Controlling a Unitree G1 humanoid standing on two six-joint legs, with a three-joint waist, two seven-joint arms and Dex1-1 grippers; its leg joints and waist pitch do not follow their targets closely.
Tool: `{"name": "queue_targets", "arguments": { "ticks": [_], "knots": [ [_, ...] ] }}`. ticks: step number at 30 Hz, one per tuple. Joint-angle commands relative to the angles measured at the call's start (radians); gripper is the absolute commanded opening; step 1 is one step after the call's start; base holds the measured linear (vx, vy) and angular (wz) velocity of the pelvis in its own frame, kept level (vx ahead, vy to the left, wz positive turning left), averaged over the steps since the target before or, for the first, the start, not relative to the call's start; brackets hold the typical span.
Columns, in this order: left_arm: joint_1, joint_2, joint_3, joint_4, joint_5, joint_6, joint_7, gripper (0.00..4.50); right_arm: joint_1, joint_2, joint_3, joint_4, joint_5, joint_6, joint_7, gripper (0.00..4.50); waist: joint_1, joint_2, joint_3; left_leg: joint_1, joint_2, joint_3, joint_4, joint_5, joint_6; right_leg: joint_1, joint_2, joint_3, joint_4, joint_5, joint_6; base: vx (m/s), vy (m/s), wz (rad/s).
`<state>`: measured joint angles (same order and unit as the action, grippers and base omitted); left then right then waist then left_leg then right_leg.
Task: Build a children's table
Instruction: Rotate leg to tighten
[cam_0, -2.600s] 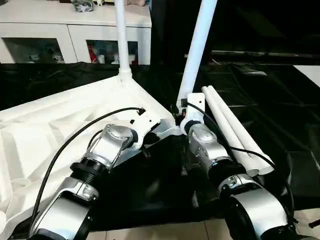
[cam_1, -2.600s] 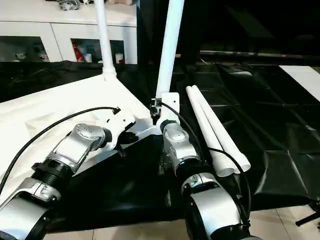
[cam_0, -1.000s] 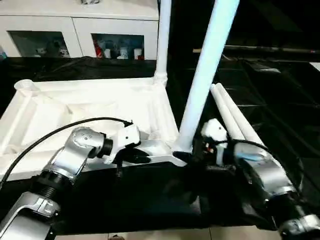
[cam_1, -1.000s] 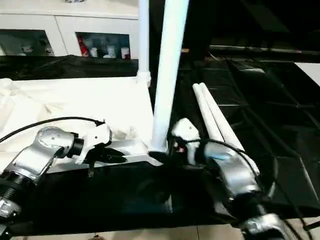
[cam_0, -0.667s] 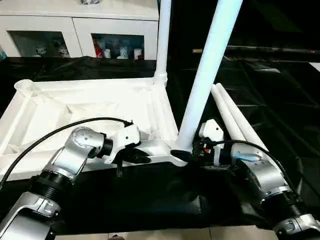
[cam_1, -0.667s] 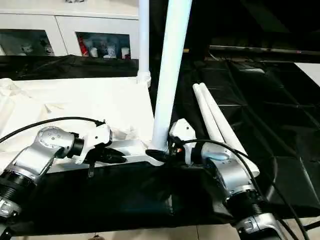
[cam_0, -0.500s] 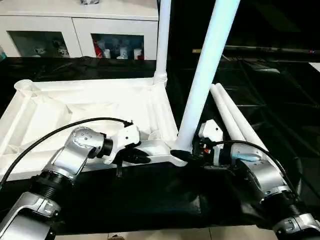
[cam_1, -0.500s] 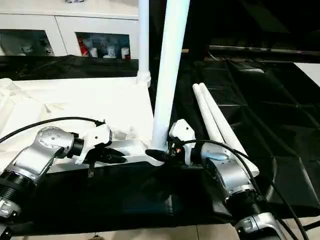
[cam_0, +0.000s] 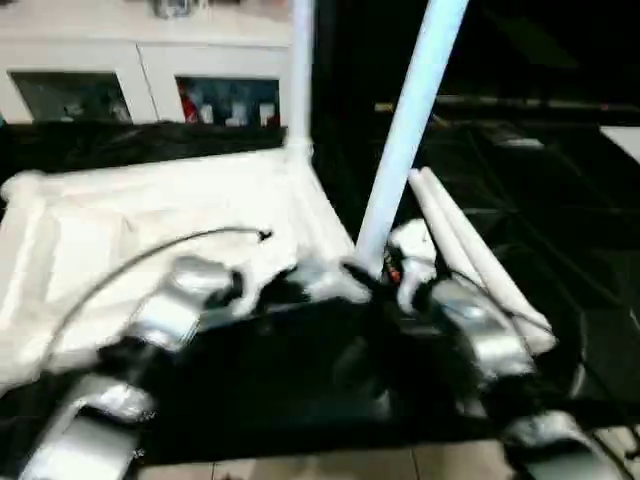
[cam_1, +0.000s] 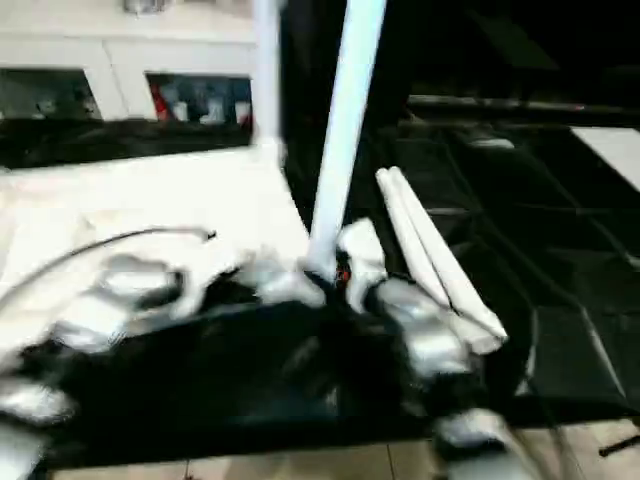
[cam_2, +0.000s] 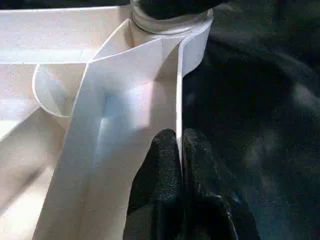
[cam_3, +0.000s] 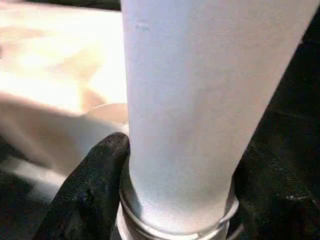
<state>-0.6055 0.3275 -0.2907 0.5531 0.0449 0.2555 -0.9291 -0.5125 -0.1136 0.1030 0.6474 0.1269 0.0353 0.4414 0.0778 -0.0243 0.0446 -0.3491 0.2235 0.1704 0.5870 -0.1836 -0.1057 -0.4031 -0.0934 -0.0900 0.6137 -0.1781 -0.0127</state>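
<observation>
Here we see the children's table (cam_0: 150, 215) lying upside down on the black-covered work table (cam_0: 560, 230), its ribbed underside facing up. It is the largest item; we judge it light, hollow moulded plastic, stiff along its rim walls but smooth and liable to slide on the black cover. The thin rim near a corner is the sensible place to steady it.

Two legs stand in corner sockets: the near leg (cam_0: 405, 150) at the corner closest to the robot, the far leg (cam_0: 298, 70) at the corner behind it. Two loose legs (cam_0: 470, 250) lie side by side on the cover, just right of the tabletop. We judge these tapered tubes to be light, rigid and slippery, best held low, close to the socket, where a push or twist acts directly on the joint.

The corner sockets are the only receptacles: two hold a leg each; the one at the far left stands empty. The cabinet (cam_0: 130, 80) behind has glass doors with small objects too blurred to name.

The left gripper (cam_2: 179, 145) is pinched tight on the thin edge wall beside the near socket. The right gripper (cam_3: 175, 195) stands partly spread around the base of the near leg, one finger (cam_3: 90, 190) against it at the collar; whether it grips firmly we cannot tell.
</observation>
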Motion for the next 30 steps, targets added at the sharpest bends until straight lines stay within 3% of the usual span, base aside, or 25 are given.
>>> {"name": "queue_targets", "arguments": {
  "ticks": [1, 5, 8, 9, 12, 14, 15, 19, 22, 25, 27, 28, 30],
  "knots": [
    [-0.030, -0.029, 0.034, 0.019, -0.004, 0.030, 0.095, 0.00, 0.017, 0.027, -0.020, 0.089, -0.006, 0.059, -0.106, 2.67, -0.003, 0.006, -0.053, 0.007, 0.001, 0.004, -0.077, -0.285, -0.034, 0.041, -0.045, 0.045, -0.091, -0.383, -0.137, 0.000, 0.000, 0.00],
    [-0.060, -0.105, 0.027, 0.051, 0.016, 0.059, 0.192, 0.00, -0.057, 0.128, -0.024, 0.196, -0.030, 0.035, -0.270, 2.67, -0.008, 0.007, -0.054, 0.005, -0.002, 0.001, -0.078, -0.311, -0.026, 0.038, -0.045, 0.043, -0.098, -0.419, -0.113, 0.000, 0.000, 0.00],
    [-0.067, -0.118, 0.018, 0.059, 0.029, 0.046, 0.192, 0.00, -0.098, 0.164, -0.050, 0.249, -0.018, -0.003, -0.271, 2.67, -0.016, 0.007, -0.055, 0.002, -0.004, 0.000, -0.078, -0.325, -0.020, 0.038, -0.045, 0.040, -0.099, -0.429, -0.105, 0.000, 0.000, 0.00],
    [-0.065, -0.115, 0.012, 0.056, 0.034, 0.044, 0.185, 0.00, -0.114, 0.176, -0.067, 0.266, -0.006, -0.028, -0.262, 2.67, -0.016, 0.002, -0.055, 0.001, -0.002, 0.000, -0.078, -0.319, -0.014, 0.038, -0.047, 0.042, -0.098, -0.416, -0.106, 0.000, 0.000, 0.00],
    [-0.058, -0.104, 0.011, 0.048, 0.034, 0.044, 0.174, 0.00, -0.127, 0.183, -0.086, 0.275, 0.012, -0.047, -0.240, 3.36, -0.018, 0.005, -0.055, -0.001, 0.000, 0.000, -0.080, -0.318, -0.010, 0.038, -0.045, 0.042, -0.096, -0.398, -0.113, 0.000, 0.000, 0.00],
    [-0.050, -0.087, 0.013, 0.043, 0.032, 0.041, 0.165, 0.00, -0.136, 0.181, -0.091, 0.275, 0.015, -0.064, -0.217, 3.56, -0.019, -0.002, -0.056, -0.005, -0.001, -0.001, -0.081, -0.312, -0.001, 0.041, -0.046, 0.042, -0.091, -0.387, -0.118, 0.000, 0.000, 0.00],
    [-0.041, -0.067, 0.015, 0.040, 0.031, 0.033, 0.152, 0.00, -0.137, 0.165, -0.083, 0.260, 0.012, -0.073, -0.176, 3.56, -0.018, 0.001, -0.055, -0.004, 0.000, -0.001, -0.081, -0.313, 0.000, 0.040, -0.046, 0.041, -0.093, -0.392, -0.117, 0.000, 0.000, 0.00],
    [-0.027, -0.038, 0.021, 0.032, 0.027, 0.009, 0.117, 0.00, -0.124, 0.114, -0.047, 0.206, -0.020, -0.105, -0.089, 3.71, -0.019, -0.003, -0.055, -0.006, 0.000, 0.002, -0.080, -0.288, 0.008, 0.043, -0.046, 0.043, -0.093, -0.377, -0.127, 0.000, 0.000, 0.00],
    [-0.001, 0.011, 0.013, 0.001, 0.005, -0.046, 0.017, 0.00, -0.067, 0.022, -0.002, 0.050, 0.007, -0.051, 0.131, 3.71, -0.012, -0.007, -0.061, -0.012, 0.001, 0.004, -0.078, -0.218, 0.026, 0.052, -0.047, 0.046, -0.086, -0.309, -0.130, 0.000, 0.000, 0.00],
    [0.017, 0.036, 0.008, -0.030, -0.021, -0.070, -0.052, 0.00, -0.031, -0.047, 0.034, -0.037, 0.017, -0.018, 0.248, 3.71, -0.008, -0.006, -0.062, -0.014, 0.003, 0.007, -0.073, -0.166, 0.051, 0.054, -0.042, 0.048, -0.075, -0.205, -0.154, 0.000, 0.000, 0.00],
    [0.031, 0.057, 0.000, -0.060, -0.037, -0.069, -0.103, 0.00, -0.004, -0.104, 0.063, -0.098, 0.020, -0.007, 0.346, 3.71, -0.008, -0.005, -0.062, -0.013, 0.005, 0.008, -0.073, -0.149, 0.054, 0.055, -0.043, 0.047, -0.067, -0.159, -0.191, 0.000, 0.000, 0.00],
    [0.038, 0.072, -0.007, -0.074, -0.039, -0.078, -0.128, 0.00, 0.013, -0.142, 0.086, -0.133, 0.015, -0.016, 0.406, 3.71, -0.005, 0.002, -0.062, -0.011, 0.005, 0.007, -0.073, -0.151, 0.053, 0.055, -0.042, 0.047, -0.066, -0.153, -0.193, 0.000, 0.000, 0.00],
    [0.051, 0.091, -0.017, -0.096, -0.046, -0.092, -0.171, 0.00, 0.028, -0.183, 0.103, -0.172, 0.018, -0.012, 0.466, 3.71, -0.003, -0.003, -0.063, -0.009, 0.006, 0.008, -0.070, -0.143, 0.062, 0.057, -0.041, 0.048, -0.063, -0.114, -0.204, 0.000, 0.000, 0.00]
  ]
}}
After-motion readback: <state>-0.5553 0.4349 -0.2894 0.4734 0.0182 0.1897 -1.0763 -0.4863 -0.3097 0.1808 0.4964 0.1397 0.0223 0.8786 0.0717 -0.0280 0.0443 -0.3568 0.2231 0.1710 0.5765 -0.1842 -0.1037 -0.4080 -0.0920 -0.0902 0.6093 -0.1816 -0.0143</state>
